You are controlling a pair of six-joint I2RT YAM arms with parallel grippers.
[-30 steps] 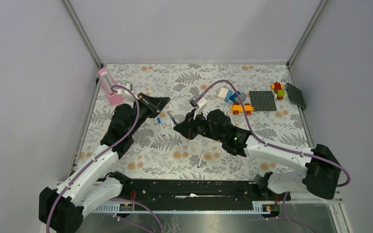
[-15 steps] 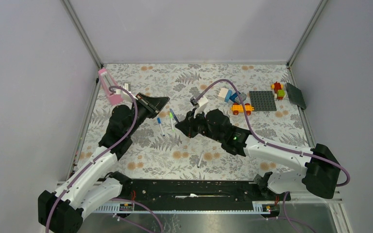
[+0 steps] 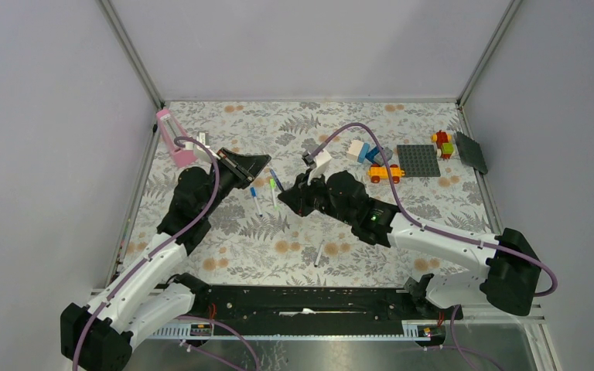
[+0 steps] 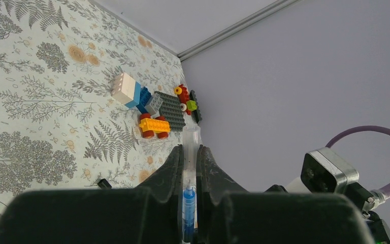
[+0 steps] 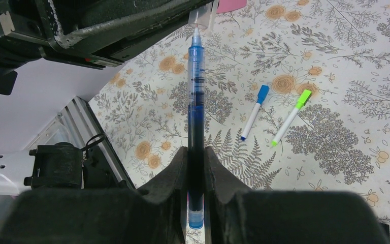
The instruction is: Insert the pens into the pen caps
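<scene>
Two look done: the blue-capped pen (image 5: 253, 113) and the green-capped pen (image 5: 289, 119) lie side by side on the mat (image 5: 335, 61). The white pen (image 3: 319, 253) lies alone nearer the bases, and I can't tell if it is capped. My right gripper (image 5: 195, 152) is clamped on the blue pen (image 5: 195, 101), which is held off the mat with its tip right at the mouth of the cap (image 5: 201, 18). It isn't pushed in yet, I judge. My left gripper (image 4: 190, 152) pinches that cap, open end sticking out toward the pen. That leaves this insertion, and maybe the white pen.
</scene>
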